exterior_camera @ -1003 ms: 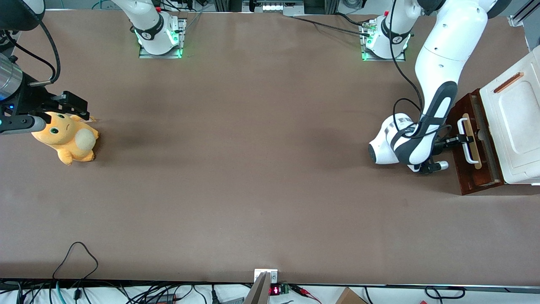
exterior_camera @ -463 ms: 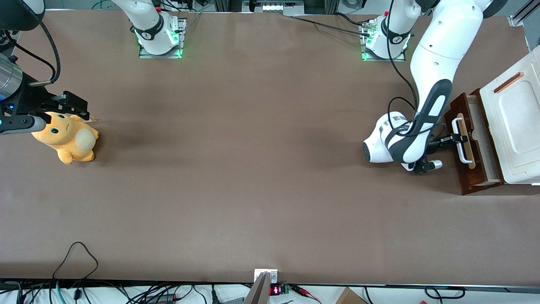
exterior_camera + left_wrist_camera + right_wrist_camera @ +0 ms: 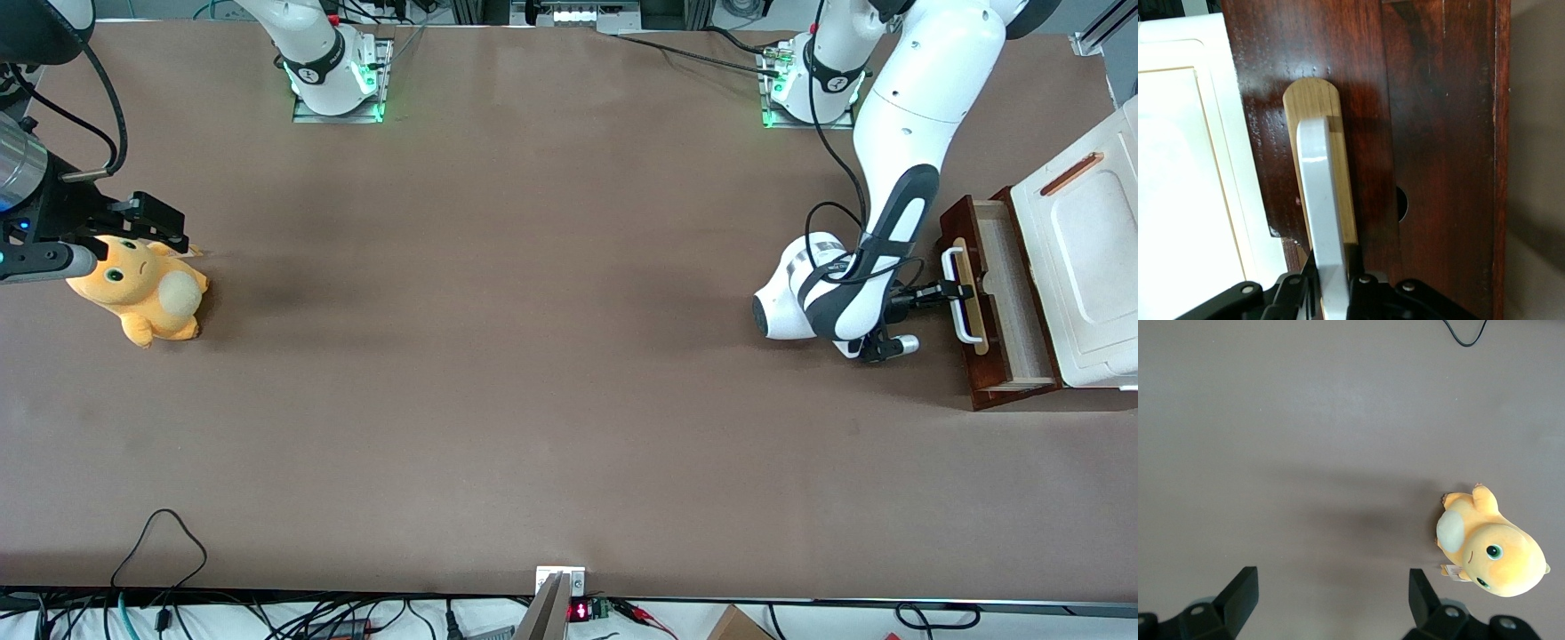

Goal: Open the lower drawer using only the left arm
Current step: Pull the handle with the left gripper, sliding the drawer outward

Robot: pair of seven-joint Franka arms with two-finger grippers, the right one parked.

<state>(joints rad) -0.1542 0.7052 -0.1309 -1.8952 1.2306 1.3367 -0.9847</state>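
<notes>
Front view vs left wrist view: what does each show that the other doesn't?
Front view only: the whole left arm, the lower drawer's pale inside pulled out from under the white cabinet top, and an orange plush toy at the parked arm's end of the table. Left wrist view only: the gripper jaws shut on the white loop handle, and a round hole in the dark wood. Both: handle, wooden strip, drawer front.

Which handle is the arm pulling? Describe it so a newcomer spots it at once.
Find the white cabinet at the working arm's end of the table. Its lower drawer sticks out, dark reddish-brown. On the drawer's front, the white loop handle lies over a light wooden strip, clamped in the left arm's pincer.
</notes>
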